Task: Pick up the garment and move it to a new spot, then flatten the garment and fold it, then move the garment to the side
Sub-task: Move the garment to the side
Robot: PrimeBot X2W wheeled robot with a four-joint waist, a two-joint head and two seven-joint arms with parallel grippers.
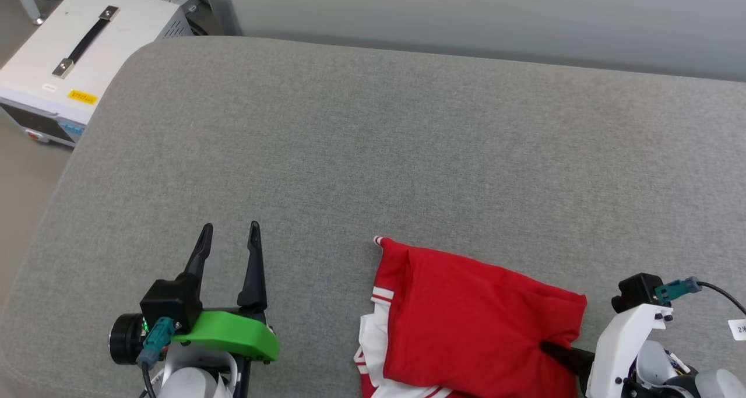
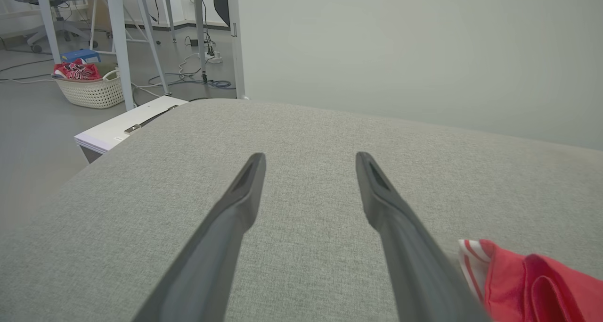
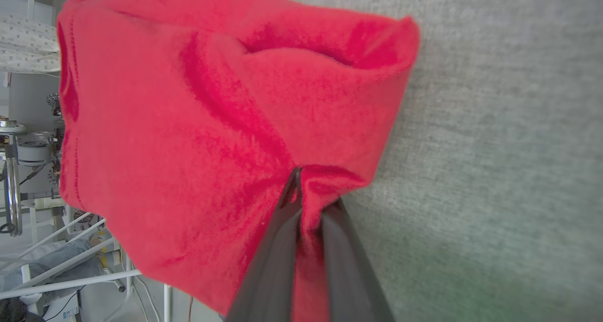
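The garment point(image 1: 466, 316), a red T-shirt with white striped-trim sleeves, lies folded at the near right of the grey cushion point(image 1: 373, 153). My right gripper point(image 1: 548, 348) is shut on a fold of its red cloth near the right edge. In the right wrist view the fingers pinch the garment point(image 3: 188, 124) where my right gripper point(image 3: 301, 180) meets it, and the fabric bulges around them. My left gripper point(image 1: 230, 232) rests open over bare cushion to the left of the shirt. From the left wrist, a striped sleeve of the garment point(image 2: 518, 279) lies right of my left gripper point(image 2: 308, 161).
A white equipment box point(image 1: 76, 60) with a black handle stands on the floor off the cushion's far left corner. A pale wall point(image 1: 495, 19) runs behind the cushion. A wicker basket point(image 2: 92, 88) and table legs stand further off on the floor.
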